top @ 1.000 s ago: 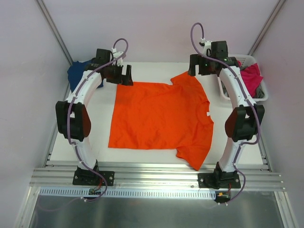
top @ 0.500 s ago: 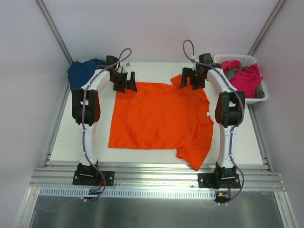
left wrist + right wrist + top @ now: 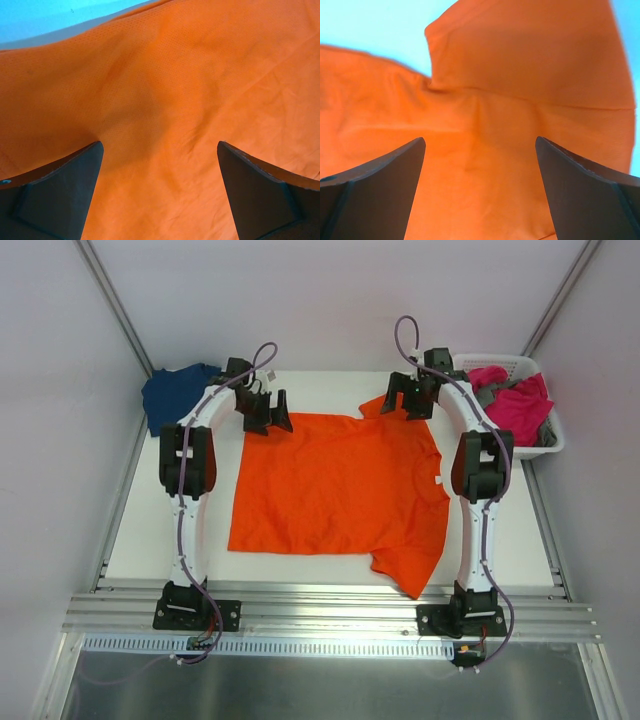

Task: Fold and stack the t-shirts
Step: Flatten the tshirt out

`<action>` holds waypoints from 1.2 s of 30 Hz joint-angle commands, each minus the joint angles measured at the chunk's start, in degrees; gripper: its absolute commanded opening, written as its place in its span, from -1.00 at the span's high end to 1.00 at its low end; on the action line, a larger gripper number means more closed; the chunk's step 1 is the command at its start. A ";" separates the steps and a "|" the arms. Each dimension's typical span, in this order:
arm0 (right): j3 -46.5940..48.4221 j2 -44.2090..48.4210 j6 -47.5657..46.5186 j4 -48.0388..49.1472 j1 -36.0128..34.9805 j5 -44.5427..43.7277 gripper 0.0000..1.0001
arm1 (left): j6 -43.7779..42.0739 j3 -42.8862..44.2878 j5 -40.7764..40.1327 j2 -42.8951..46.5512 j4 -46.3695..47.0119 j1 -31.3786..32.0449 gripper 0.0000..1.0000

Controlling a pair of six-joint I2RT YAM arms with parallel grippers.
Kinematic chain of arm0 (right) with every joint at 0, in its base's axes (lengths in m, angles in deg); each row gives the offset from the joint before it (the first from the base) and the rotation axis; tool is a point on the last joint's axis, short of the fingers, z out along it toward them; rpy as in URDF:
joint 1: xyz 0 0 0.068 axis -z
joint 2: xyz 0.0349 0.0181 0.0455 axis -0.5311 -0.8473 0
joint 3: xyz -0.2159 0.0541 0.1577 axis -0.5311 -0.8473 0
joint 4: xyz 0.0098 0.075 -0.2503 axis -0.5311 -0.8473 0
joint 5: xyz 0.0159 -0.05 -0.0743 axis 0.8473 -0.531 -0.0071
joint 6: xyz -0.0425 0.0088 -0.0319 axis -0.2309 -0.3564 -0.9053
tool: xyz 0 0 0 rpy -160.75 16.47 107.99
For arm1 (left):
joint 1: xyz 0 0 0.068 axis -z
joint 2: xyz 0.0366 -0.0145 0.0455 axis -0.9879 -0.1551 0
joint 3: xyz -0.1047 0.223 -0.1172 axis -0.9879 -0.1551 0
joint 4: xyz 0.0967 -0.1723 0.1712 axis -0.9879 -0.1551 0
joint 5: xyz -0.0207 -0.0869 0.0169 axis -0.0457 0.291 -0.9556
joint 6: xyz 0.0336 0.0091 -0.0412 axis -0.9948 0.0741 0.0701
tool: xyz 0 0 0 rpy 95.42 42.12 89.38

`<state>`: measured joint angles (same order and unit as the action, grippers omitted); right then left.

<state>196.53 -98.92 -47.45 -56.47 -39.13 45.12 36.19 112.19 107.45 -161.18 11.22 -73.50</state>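
A bright orange t-shirt (image 3: 335, 490) lies spread flat on the white table, collar to the right, one sleeve at the far right and one at the near edge. My left gripper (image 3: 270, 418) is open just above its far left corner; the left wrist view shows orange cloth (image 3: 165, 110) between the spread fingers. My right gripper (image 3: 405, 405) is open over the far sleeve (image 3: 530, 65). A navy blue t-shirt (image 3: 175, 392) lies crumpled at the far left. Magenta pink (image 3: 515, 405) and grey (image 3: 495, 392) shirts sit in the basket.
A white slotted plastic basket (image 3: 555, 445) stands at the far right corner of the table (image 3: 140, 540). Slanted frame posts rise at the back left and back right. A metal rail runs along the near edge.
Both arms have come down toward the table. The left gripper came down to the shirt's far left corner and the right gripper shifted onto the far sleeve. The shirt has not moved.
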 commanded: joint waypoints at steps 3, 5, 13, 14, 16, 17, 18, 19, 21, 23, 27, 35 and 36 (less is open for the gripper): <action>5.51 -3.51 2.25 2.72 1.51 -0.91 -0.94 | 3.77 4.52 1.64 -2.37 0.00 0.16 -0.98; 6.56 -4.92 2.60 3.33 1.60 -1.44 -0.94 | 4.39 6.02 1.74 -3.16 0.44 -0.19 -0.98; 7.36 -8.09 6.12 5.00 1.51 -0.92 -0.94 | 6.84 6.90 0.33 -3.16 1.14 -2.21 -0.98; 7.71 -8.52 6.29 5.18 1.51 -1.18 -0.94 | 7.02 6.82 0.33 -2.99 1.41 -2.39 -0.98; 9.64 -10.11 6.29 5.62 1.69 -2.06 -0.93 | 7.11 6.90 0.51 -2.90 1.32 -2.91 -0.98; 10.25 -10.72 6.38 5.88 1.69 -2.32 -0.94 | 7.11 6.90 0.51 -2.90 1.32 -3.09 -0.98; 11.57 -11.16 6.38 5.97 1.77 -2.67 -0.94 | 7.20 6.99 0.59 -3.07 1.49 -3.18 -0.98; 12.10 -12.12 6.47 6.50 1.69 -2.93 -0.94 | 7.29 7.16 0.85 -3.08 1.50 -3.35 -0.98; 13.33 -12.92 7.17 7.11 1.60 -2.68 -0.94 | 7.38 7.78 0.77 -3.60 1.67 -3.44 -0.98; 14.12 -13.71 7.96 7.29 1.51 -2.24 -0.94 | 7.38 8.31 0.86 -4.04 2.02 -3.53 -0.98; 14.92 -14.15 8.92 8.08 1.51 -2.76 -0.95 | 7.99 9.45 0.07 -5.27 2.46 -3.53 -0.98; 15.88 -14.42 9.20 8.79 1.69 -3.11 -0.96 | 6.41 12.97 -2.04 -7.65 3.60 -3.53 -0.98; 15.71 -14.07 8.85 8.44 1.77 -2.59 -0.96 | 6.24 13.14 -1.96 -7.39 3.69 -3.53 -0.98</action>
<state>210.32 -112.74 -39.00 -48.12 -37.31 42.97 43.38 122.49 106.51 -168.69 14.13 -77.02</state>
